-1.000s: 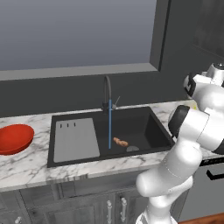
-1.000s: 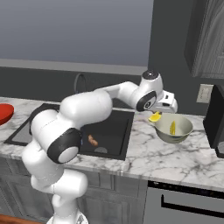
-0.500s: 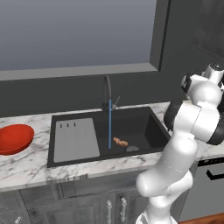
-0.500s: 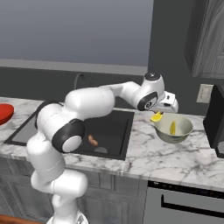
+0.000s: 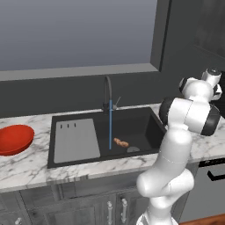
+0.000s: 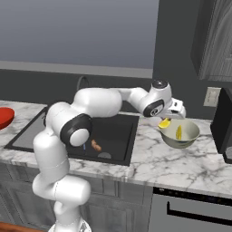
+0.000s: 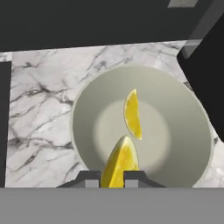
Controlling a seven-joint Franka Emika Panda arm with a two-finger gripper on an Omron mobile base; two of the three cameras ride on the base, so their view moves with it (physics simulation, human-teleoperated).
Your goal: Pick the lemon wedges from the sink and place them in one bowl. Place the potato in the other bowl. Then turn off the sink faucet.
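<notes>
Two-finger gripper (image 7: 117, 177) pinches a yellow lemon wedge (image 7: 120, 167), tip pointing forward from the jaws, above the grey-beige bowl (image 7: 183, 144).

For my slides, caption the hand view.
Gripper holds a lemon wedge above the grey-beige bowl, where another wedge lies.

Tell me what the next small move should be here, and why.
Probably open the claw and let go. It is shut on a lemon wedge held directly above the grey-beige bowl, where the other wedge already lies. The potato lies in the sink with the faucet running.
</notes>
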